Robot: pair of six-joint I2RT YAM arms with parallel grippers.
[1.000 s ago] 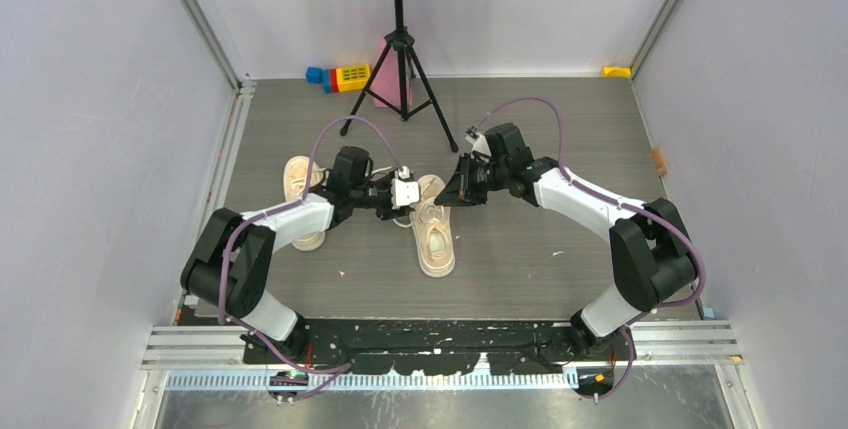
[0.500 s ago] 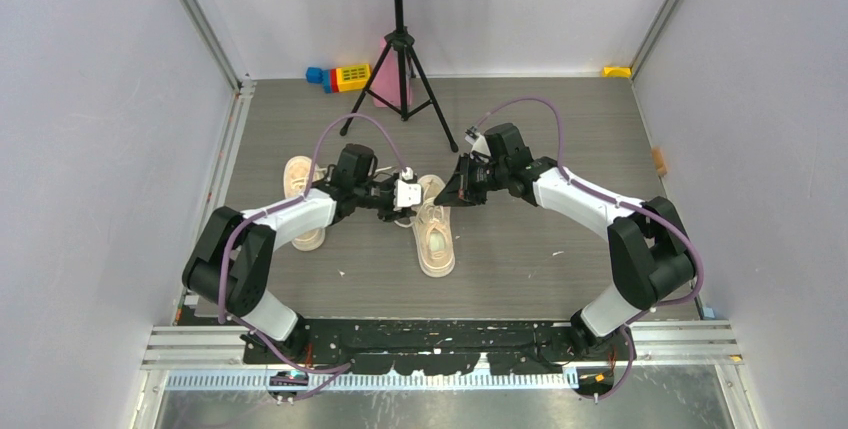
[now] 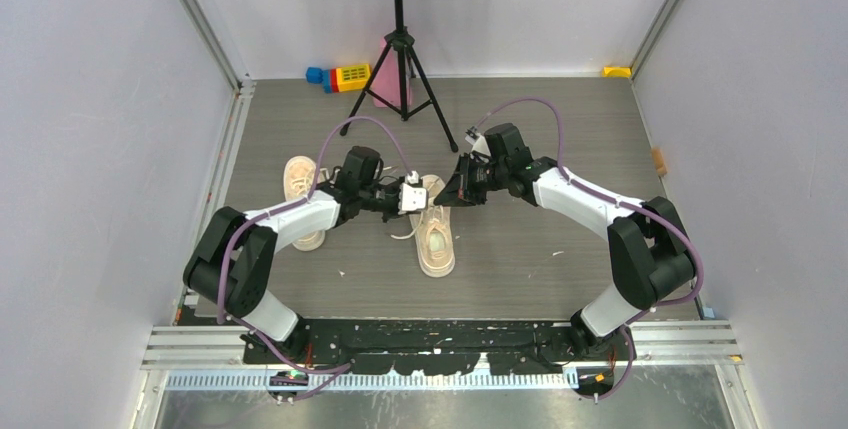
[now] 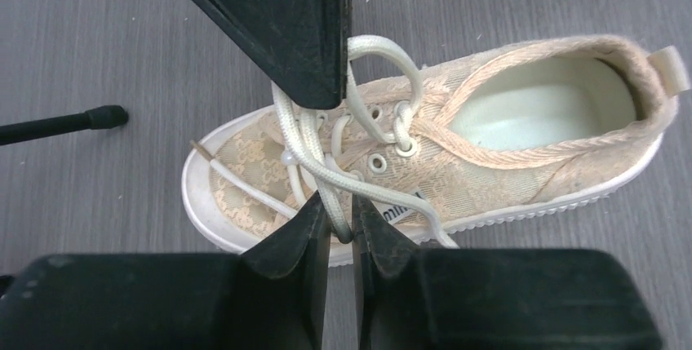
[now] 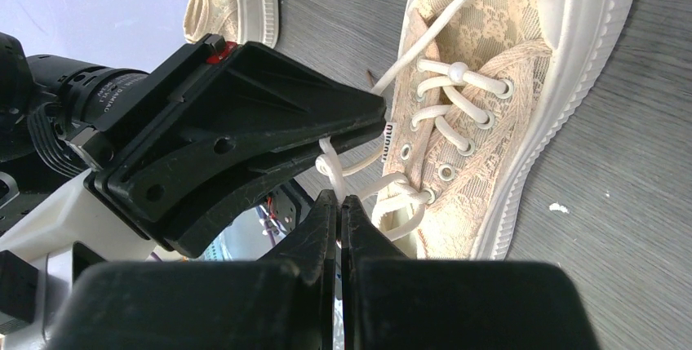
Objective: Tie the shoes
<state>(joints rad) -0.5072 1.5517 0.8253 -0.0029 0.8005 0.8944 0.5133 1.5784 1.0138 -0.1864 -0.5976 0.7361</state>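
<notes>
Two cream lace sneakers lie on the grey table. One shoe [image 3: 436, 240] is mid-table, the other shoe [image 3: 300, 181] is to its left, partly under my left arm. My left gripper [image 3: 412, 199] is closing on a white lace [image 4: 341, 203] over the middle shoe's toe [image 4: 245, 179]. My right gripper [image 3: 458, 187] is shut on another lace loop [image 5: 330, 166] of the same shoe [image 5: 490, 113]. The two grippers' tips nearly meet above the shoe's eyelets. The right gripper's fingers [image 4: 286, 15] show in the left wrist view.
A black tripod stand [image 3: 400, 59] stands at the back centre, one foot [image 4: 102, 115] near the shoe. Coloured toy blocks [image 3: 340, 76] and a pink object lie behind it. A yellow item [image 3: 616, 71] sits at the back right corner. Walls close both sides.
My left gripper has moved slightly right and toward the right gripper with the lace. A lace end now hangs left of the middle shoe. The right arm has barely moved.
</notes>
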